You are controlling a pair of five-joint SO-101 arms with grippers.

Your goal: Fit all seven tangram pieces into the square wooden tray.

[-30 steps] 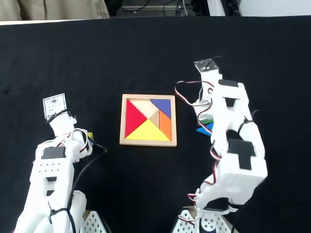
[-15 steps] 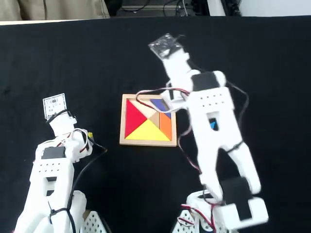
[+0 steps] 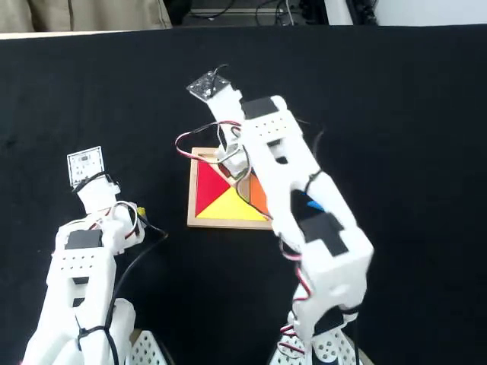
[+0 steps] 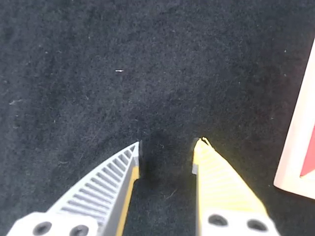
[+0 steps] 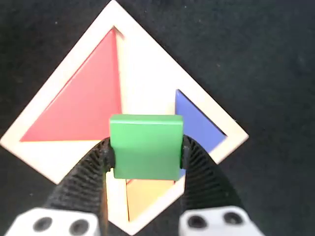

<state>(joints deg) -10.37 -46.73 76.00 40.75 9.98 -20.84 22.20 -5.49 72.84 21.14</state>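
Note:
The square wooden tray (image 3: 228, 223) lies mid-table with a red triangle (image 3: 207, 186), a yellow triangle (image 3: 228, 205) and an orange piece (image 3: 260, 199) in it. My right arm stretches over its far half. In the right wrist view my right gripper (image 5: 145, 148) is shut on a green square (image 5: 146, 142), held above the tray (image 5: 147, 78) where a red triangle (image 5: 81, 105), a blue triangle (image 5: 197, 120) and bare floor show. A light blue piece (image 3: 314, 205) lies on the cloth right of the tray. My left gripper (image 4: 167, 150) stands open over bare cloth, left of the tray's edge (image 4: 298, 147).
Black cloth covers the table. The left arm (image 3: 84, 258) sits at the near left with its gripper (image 3: 137, 215) a hand's width from the tray. A pale strip and cables run along the far edge.
My right arm has swung from the right of the tray to over its far half, carrying the green square. The left arm has not moved.

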